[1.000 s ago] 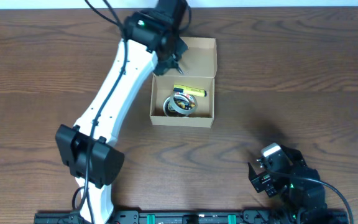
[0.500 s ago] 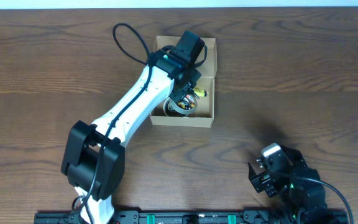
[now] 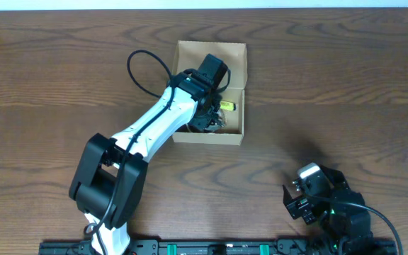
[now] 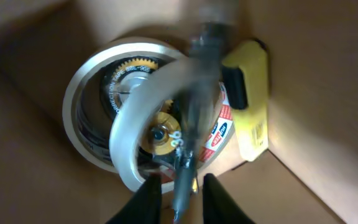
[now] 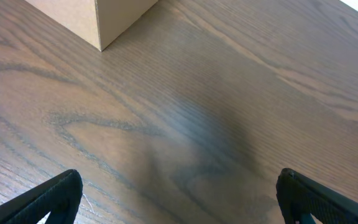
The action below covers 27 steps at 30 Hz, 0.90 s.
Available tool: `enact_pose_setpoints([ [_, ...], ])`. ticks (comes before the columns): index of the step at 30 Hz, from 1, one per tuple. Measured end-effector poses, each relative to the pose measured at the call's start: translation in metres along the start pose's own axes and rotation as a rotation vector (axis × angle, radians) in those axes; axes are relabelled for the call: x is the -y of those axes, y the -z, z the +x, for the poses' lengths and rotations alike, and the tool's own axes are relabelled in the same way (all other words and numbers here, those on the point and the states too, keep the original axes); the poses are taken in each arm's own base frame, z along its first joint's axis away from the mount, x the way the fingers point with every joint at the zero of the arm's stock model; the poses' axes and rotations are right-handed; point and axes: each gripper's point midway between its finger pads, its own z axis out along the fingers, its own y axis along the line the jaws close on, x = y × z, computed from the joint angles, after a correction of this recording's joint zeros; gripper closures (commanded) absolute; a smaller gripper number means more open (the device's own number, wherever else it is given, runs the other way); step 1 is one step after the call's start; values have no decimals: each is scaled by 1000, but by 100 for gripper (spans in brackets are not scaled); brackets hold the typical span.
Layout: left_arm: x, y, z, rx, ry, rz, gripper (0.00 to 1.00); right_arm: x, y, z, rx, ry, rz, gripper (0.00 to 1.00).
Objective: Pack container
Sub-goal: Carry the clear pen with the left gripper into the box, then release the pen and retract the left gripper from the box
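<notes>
The container is a tan cardboard box with its lid flap open toward the far side. My left gripper reaches down inside it. In the left wrist view its fingers are slightly apart, with a thin grey pen blurred between them and small gaps on both sides. Under it lie a tape roll, a correction tape dispenser with yellow gears and a yellow item. My right gripper rests open and empty near the front edge; its fingers are wide apart.
The container's corner shows at the top left of the right wrist view. The left arm stretches diagonally from the front left to the box. The wooden table surrounds the box.
My left gripper moved from above the lid flap down into the box over the tape roll. The pen now shows blurred between its fingers. The right arm has not moved.
</notes>
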Motion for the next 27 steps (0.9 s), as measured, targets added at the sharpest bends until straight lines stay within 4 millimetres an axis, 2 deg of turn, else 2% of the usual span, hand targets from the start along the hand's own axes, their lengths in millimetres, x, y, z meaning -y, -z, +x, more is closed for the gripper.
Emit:
enact_pose_setpoints([
  [3,3,-1,0,0,17,12,73,0,0,0,0,0,0,1],
  [6,6,-1,-1,3,19,24,64,0,0,0,0,0,0,1],
  [9,8,0,-1,7,22,34,50,0,0,0,0,0,0,1],
  [10,8,0,-2,7,23,37,41,0,0,0,0,0,0,1],
  [11,9,3,-2,8,20,42,25,0,0,0,0,0,0,1],
  [12,11,8,-4,10,25,56,5,0,0,0,0,0,0,1],
  [13,14,14,-7,18,25,72,4,0,0,0,0,0,0,1],
  [17,29,69,-36,90,49,208,4,0,0,0,0,0,0,1],
  [20,29,122,-68,188,54,305,4,0,0,0,0,0,0,1],
  [22,16,149,-86,248,39,314,5,0,0,0,0,0,0,1],
  [27,-34,196,-113,348,19,251,5,0,0,0,0,0,0,1],
])
